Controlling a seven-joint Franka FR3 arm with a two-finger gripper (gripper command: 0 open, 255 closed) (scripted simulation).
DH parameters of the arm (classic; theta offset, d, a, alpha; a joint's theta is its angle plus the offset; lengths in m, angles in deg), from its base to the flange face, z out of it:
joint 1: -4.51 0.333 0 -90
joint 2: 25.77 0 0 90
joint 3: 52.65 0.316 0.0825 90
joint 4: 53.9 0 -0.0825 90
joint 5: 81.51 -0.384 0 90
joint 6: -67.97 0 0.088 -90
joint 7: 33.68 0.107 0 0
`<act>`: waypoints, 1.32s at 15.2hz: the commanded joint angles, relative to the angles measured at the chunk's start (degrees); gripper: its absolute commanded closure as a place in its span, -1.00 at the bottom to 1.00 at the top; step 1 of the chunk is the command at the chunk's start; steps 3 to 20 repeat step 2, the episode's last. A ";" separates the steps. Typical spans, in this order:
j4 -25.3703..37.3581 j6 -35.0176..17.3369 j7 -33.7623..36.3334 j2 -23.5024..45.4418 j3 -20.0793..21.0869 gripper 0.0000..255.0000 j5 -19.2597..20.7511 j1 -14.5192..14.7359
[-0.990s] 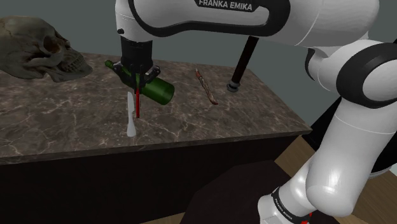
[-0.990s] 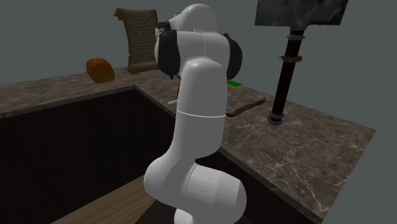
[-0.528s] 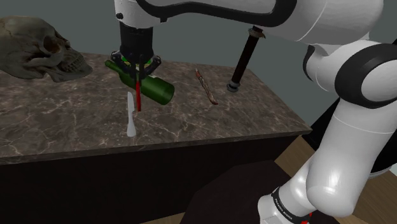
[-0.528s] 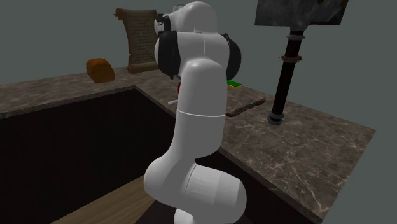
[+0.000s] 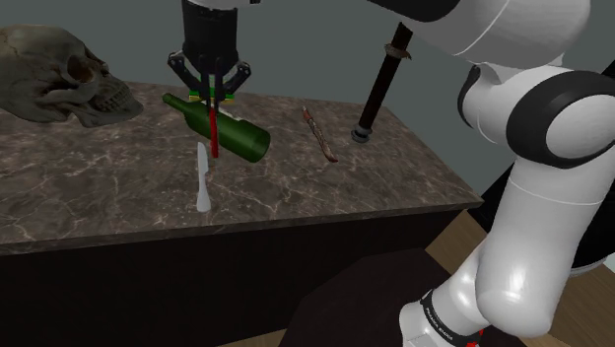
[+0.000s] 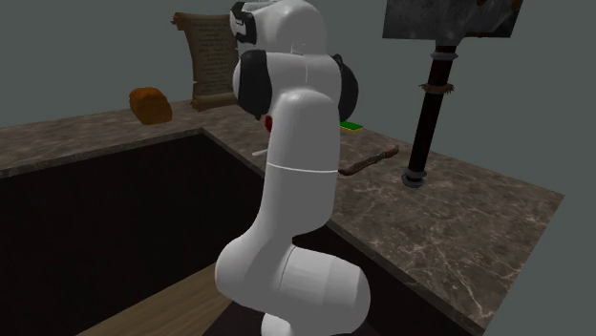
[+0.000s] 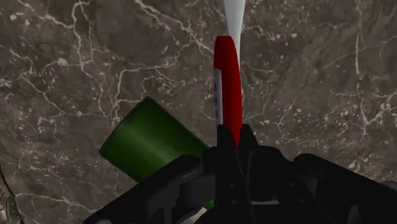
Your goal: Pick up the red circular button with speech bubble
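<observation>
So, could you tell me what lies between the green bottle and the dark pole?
In the shoulder view, a slim brown stick lies between green bottle and dark pole, touching neither; the pincer holds the red button above the bottle.

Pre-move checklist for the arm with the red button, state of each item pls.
1. Grip: gripper fingers closed on the top edge of the red button: ok.
2. Button off the marble counter: it hangs edge-on below the fingers, above the surface: ok.
3. Clearance to the green bottle: the button overlaps it in the shoulder view; whether they touch or are apart: cannot tell.
4. White utensil: lies flat on the counter, beyond the button's lower end: ok.
5. Grip security: held only by a thin edge, so it may slip: cannot tell.
6. Skull: far off at the shoulder view's left: ok.
</observation>
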State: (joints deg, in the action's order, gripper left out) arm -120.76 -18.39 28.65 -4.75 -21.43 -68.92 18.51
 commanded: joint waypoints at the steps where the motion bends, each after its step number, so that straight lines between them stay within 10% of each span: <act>1: 1.27 1.06 0.01 0.25 0.01 1.00 0.14 0.27; 20: 1.28 1.06 0.02 0.26 0.01 1.00 0.14 0.28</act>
